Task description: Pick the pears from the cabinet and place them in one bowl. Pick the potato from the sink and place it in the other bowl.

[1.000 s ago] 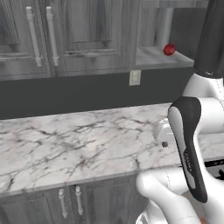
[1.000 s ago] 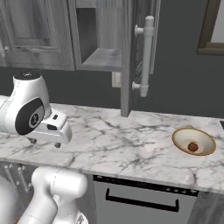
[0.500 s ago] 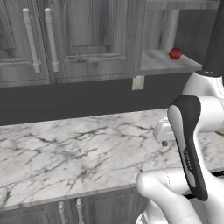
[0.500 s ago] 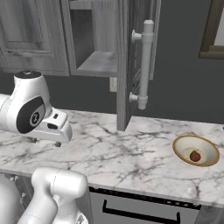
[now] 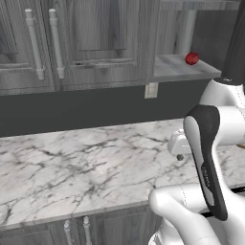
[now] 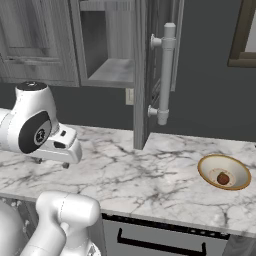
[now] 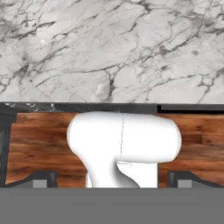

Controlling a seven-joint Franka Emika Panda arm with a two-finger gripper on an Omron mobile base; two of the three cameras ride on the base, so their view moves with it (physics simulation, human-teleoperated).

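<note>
Hovering low over the marble counter [image 6: 150, 175] with gripper [image 7: 112, 179] fingers spread wide and empty, ready for another pick. Red pear [image 5: 192, 58] waiting on the open cabinet [image 5: 182, 67] shelf, brown pear [image 6: 223, 178] already resting in the tan bowl [image 6: 207, 170] (right end of the counter, likely one fruit delivered).

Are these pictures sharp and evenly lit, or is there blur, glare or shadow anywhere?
Left base view: soft, slightly blurry render; the red pear has a small shine. Right base view: the open cabinet is dim inside, and the bowl casts a faint shadow. Hand view: the counter is evenly lit, without glare.
</note>
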